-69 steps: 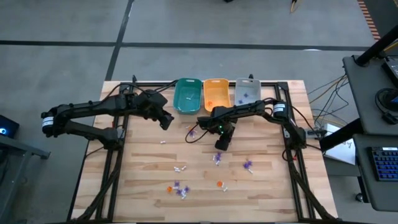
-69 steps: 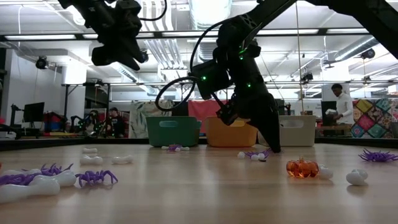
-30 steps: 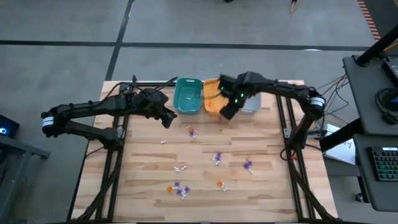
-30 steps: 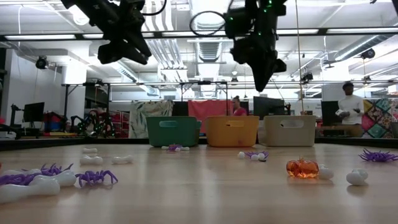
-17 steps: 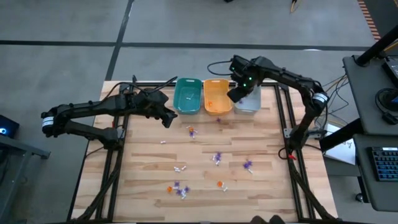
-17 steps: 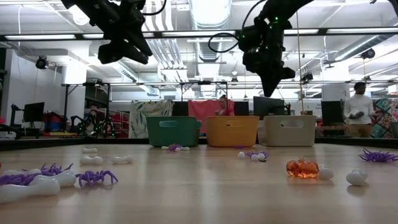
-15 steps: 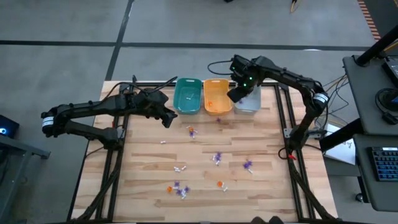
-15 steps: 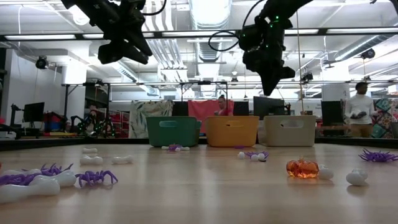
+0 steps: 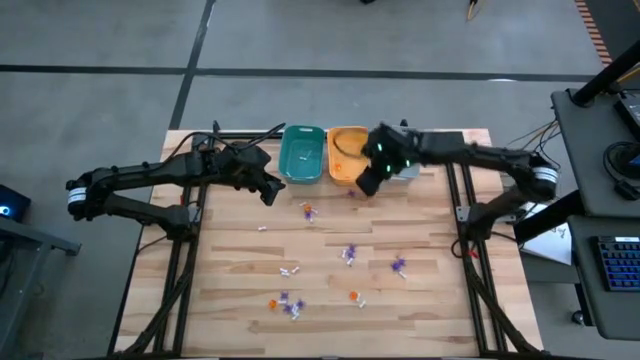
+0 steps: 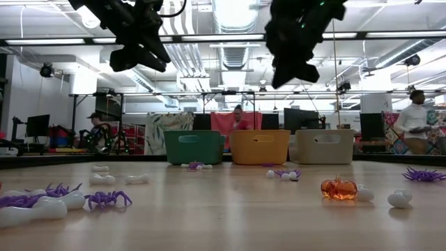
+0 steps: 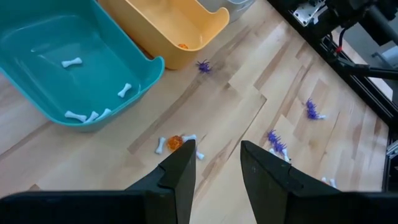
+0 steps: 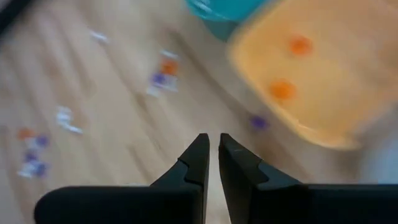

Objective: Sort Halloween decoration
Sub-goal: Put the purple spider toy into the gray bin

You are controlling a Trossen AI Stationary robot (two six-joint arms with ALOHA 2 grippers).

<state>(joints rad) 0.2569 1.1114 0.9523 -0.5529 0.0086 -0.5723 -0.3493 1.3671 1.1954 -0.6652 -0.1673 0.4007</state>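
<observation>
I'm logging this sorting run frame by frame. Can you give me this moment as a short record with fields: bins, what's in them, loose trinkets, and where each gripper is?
bins: teal bin, orange bin, grey bin, in a row at the table's far edge
teal bin contents: white bones
orange bin contents: small orange pieces
loose trinkets: purple spiders, white bones and three orange pumpkins scattered on the table
left gripper: raised beside the teal bin, fingers apart, empty
right gripper: raised at the orange bin's near edge, shut, nothing seen held
</observation>
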